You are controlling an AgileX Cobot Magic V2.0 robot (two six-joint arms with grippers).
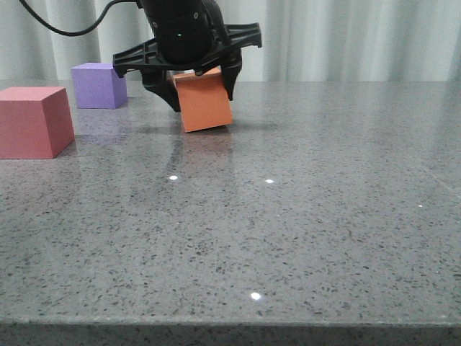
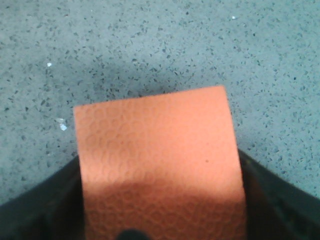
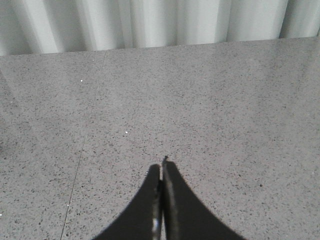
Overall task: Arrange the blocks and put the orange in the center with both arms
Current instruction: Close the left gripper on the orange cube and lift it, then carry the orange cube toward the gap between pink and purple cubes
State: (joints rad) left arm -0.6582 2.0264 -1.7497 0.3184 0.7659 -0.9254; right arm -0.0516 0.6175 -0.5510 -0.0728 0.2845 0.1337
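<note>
No containers show in any view; the purple and red-pink cubes sit loose on the table (image 1: pixel 302 216).

The left gripper (image 1: pixel 200 83) pinches the orange cube (image 1: pixel 204 99) between its black fingers (image 1: pixel 232 79), one on each side. The cube is tilted, its lower edge touching or just above the tabletop; which cannot be told. In the left wrist view the orange cube (image 2: pixel 160 160) fills the middle, with a faint mottled texture on its face and dark finger parts flanking it on both sides.

The purple cube (image 1: pixel 99 85) rests flat at the far left, well behind and to the left of the orange one. The red-pink cube (image 1: pixel 34 121) rests flat nearer the camera at the left edge, apart from the purple cube.

The right gripper (image 3: pixel 162 172) has its two pointed fingers pressed together, holding nothing, over bare table (image 3: pixel 225 125).

The tabletop is grey speckled stone, glossy, with small bright light spots and soft reflections of the cubes. A pale pleated curtain (image 1: pixel 346 40) hangs behind the table's far edge. A black cable (image 1: pixel 65 29) loops toward the left arm.
</note>
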